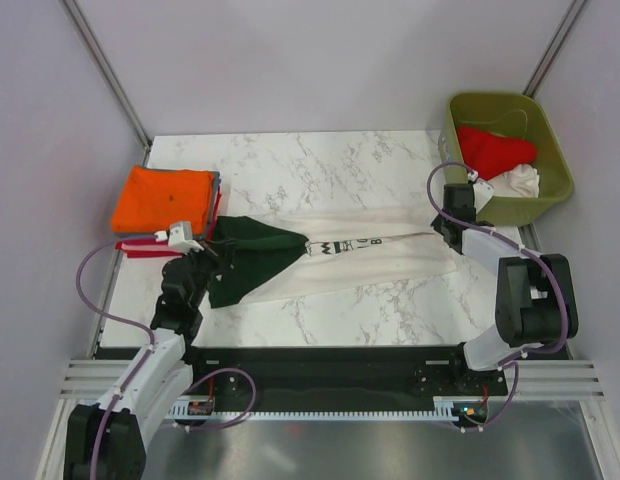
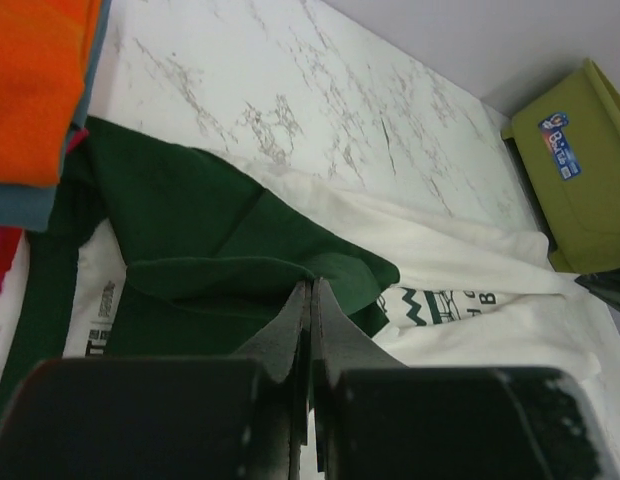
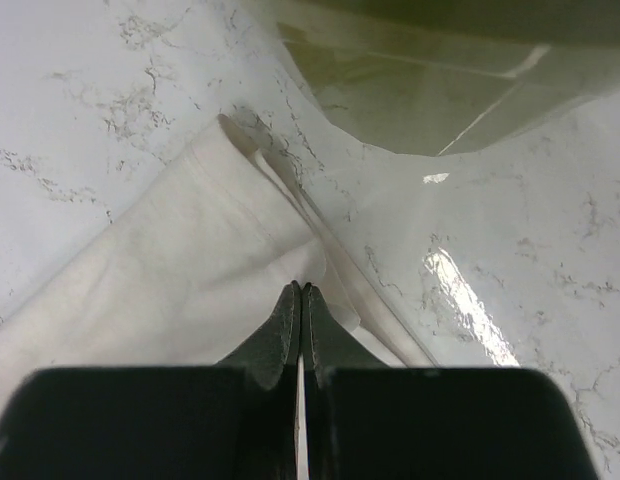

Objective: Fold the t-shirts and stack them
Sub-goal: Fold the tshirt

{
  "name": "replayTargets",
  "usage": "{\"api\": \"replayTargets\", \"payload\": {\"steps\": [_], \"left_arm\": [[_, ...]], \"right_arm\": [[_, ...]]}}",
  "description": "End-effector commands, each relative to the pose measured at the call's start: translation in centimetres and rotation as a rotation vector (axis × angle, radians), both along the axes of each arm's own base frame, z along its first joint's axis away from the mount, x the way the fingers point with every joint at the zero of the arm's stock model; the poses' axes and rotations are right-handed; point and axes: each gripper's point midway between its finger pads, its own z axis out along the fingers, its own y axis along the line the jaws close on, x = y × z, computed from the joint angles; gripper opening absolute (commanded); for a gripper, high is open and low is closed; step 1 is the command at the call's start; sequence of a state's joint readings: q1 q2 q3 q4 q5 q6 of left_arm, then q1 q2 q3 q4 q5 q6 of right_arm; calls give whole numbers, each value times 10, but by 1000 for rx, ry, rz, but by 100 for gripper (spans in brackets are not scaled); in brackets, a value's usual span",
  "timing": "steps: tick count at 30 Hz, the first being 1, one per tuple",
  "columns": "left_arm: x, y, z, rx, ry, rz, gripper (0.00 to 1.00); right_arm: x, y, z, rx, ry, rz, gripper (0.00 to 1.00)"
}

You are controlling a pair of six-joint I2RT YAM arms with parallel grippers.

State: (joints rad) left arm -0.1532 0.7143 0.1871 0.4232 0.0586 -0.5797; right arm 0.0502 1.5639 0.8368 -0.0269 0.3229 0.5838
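Bare marble surface lay open across the upper middle of the top view, and a narrower bare strip ran along the lower middle. Between them the cream t-shirt stretched flat from left to right. A folded orange stack filled the upper-left corner. At the upper right the olive bin stood at the surface's edge, just beside the right gripper, leaving only a slim gap.
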Motion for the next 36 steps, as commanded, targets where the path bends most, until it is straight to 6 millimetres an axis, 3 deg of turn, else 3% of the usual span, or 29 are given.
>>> {"api": "replayTargets", "payload": {"steps": [1, 5, 10, 22, 28, 32, 34, 36], "left_arm": [[-10, -12, -12, -79, 54, -48, 2], [-22, -12, -25, -99, 89, -43, 2], [-28, -3, -22, -88, 81, -2, 2], [-39, 8, -1, -88, 46, 51, 2], [-41, 17, 16, -101, -4, 99, 2], [-44, 22, 16, -83, 24, 124, 2], [-44, 23, 18, -82, 24, 125, 2], [-45, 21, 17, -84, 26, 116, 2]], "right_arm": [[9, -11, 23, -2, -118, -81, 0], [8, -12, 20, 0, -114, -89, 0], [10, -11, 16, 4, -106, -87, 0], [11, -11, 31, -20, -127, -63, 0], [10, -8, 23, -39, -81, -15, 0], [7, -2, 15, -41, -58, 17, 5], [3, 1, 11, -39, -49, 28, 16], [1, 4, 15, -36, -64, 31, 35]]}}
